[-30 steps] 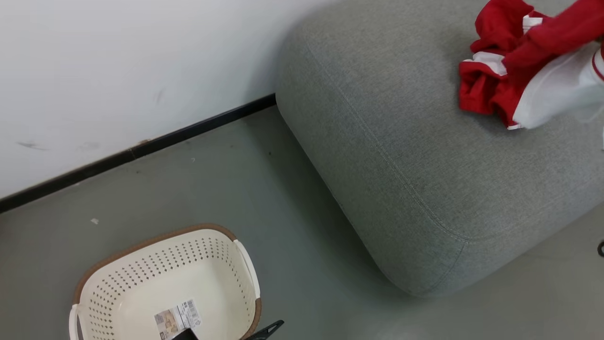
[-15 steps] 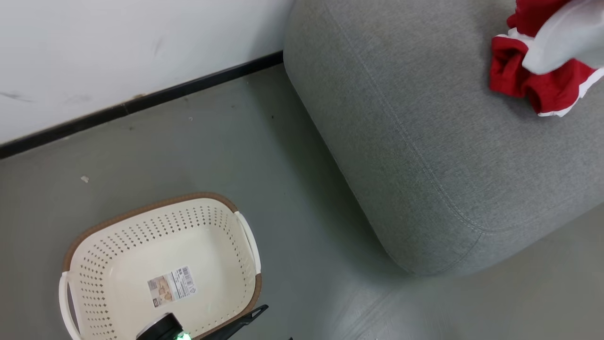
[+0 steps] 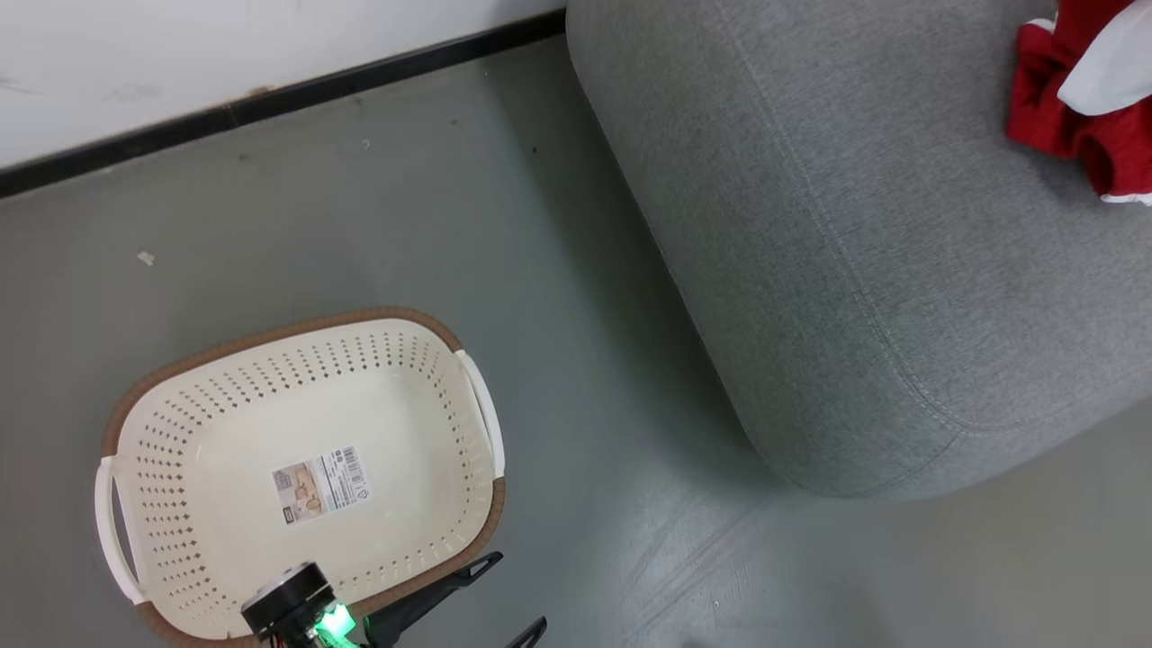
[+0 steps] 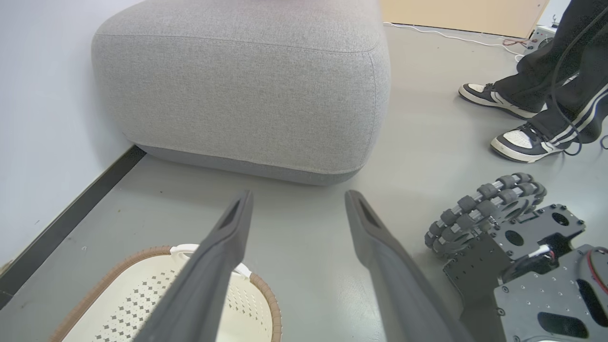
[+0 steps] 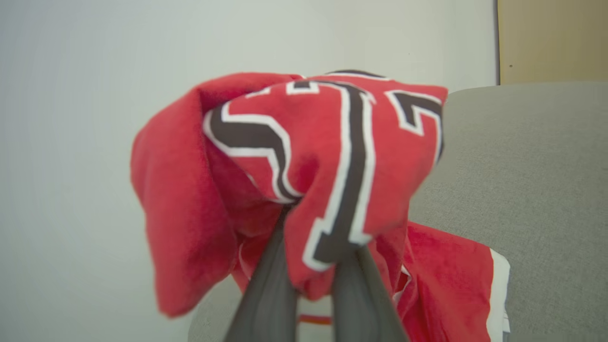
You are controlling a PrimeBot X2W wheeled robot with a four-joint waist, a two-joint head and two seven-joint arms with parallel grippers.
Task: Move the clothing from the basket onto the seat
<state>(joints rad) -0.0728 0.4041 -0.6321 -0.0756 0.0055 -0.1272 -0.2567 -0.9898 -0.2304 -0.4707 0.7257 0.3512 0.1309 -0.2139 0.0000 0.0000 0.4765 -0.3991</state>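
The cream basket [image 3: 297,468] stands on the floor at the lower left, holding just its paper label. Its brown rim [image 4: 266,294] also shows under my left gripper [image 4: 298,197], which hangs open above the basket's near end, its dark fingers [image 3: 468,571] at the bottom edge. The grey seat [image 3: 855,234] lies to the right. My right gripper [image 5: 314,268] is shut on a red jersey [image 5: 332,156] with black-and-white numerals, lifted above the seat [image 5: 522,166]. Red shorts with white trim [image 5: 446,285] lie on the cushion beneath it, and red clothing [image 3: 1044,117] shows beside white cloth.
A white wall with a black skirting board [image 3: 270,99] runs behind the basket and seat. A person's two shoes [image 4: 517,137] stand on the floor right of the seat. My base's roller wheel [image 4: 484,209] is close to the left gripper.
The head camera has moved, so the whole picture has shifted up and right. More of my left gripper shows at the bottom. The red and white clothing now sits at the top right corner.
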